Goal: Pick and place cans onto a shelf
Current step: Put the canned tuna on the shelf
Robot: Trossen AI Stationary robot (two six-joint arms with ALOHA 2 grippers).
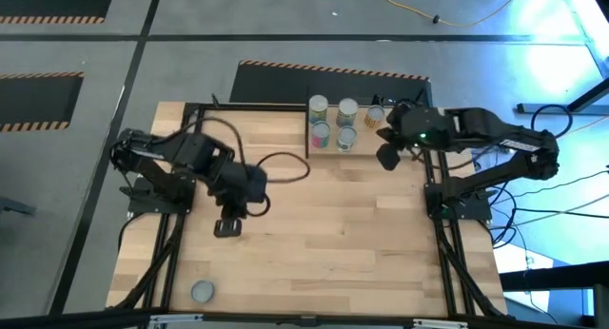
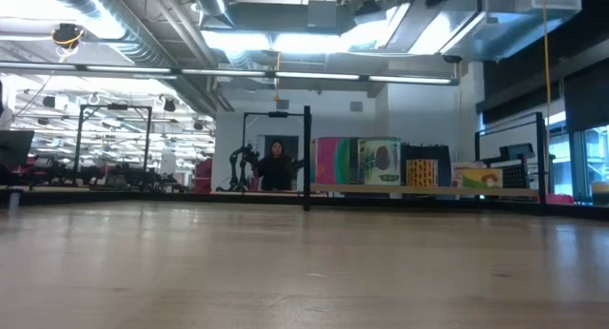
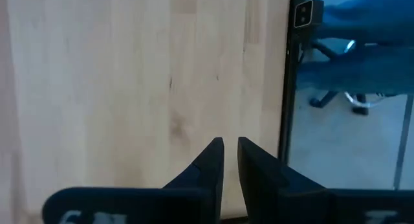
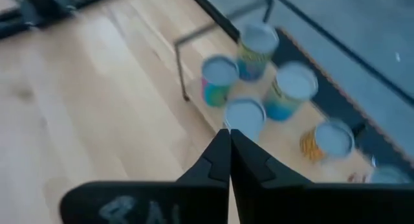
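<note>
High view: left gripper (image 1: 226, 226) hangs over bare tabletop (image 1: 333, 224) on the left-middle, nothing under or between its fingers. Right gripper (image 1: 387, 156) sits near the far edge, just beside the can cluster, not holding any. Four cans (image 1: 332, 124) stand in a two-by-two block on the shelf (image 1: 328, 144) at the far edge, tops silver. Fifth can (image 1: 375, 116) with an orange label stands just right of that block, close to the right arm. One lone can (image 1: 202, 291) stands near the front-left corner of the table, well apart from both arms.

Low view: wide bare tabletop in front, right gripper's fingers at the top edge of the frame. Row of cans on the raised shelf (image 2: 428, 189) at the far side, pink, green and orange labels visible. A person (image 2: 276, 165) in dark clothes stands in the room behind.

Left wrist view: left gripper (image 3: 230, 146) fingertips close with a narrow slit between them, empty. Only wood below, black table frame (image 3: 286, 88) and floor to one side.

Right wrist view: right gripper (image 4: 229, 134) fingers pressed together, closed, empty. Beyond the tips: four cans (image 4: 249, 114) grouped, blurred, green, pink and blue labels; the nearest one sits just past the fingertips, contact unclear. Orange-label can (image 4: 326, 141) stands a bit apart from the group, another can top (image 4: 388, 175) at the frame edge. Thin black shelf post (image 4: 182, 72) beside the group.
</note>
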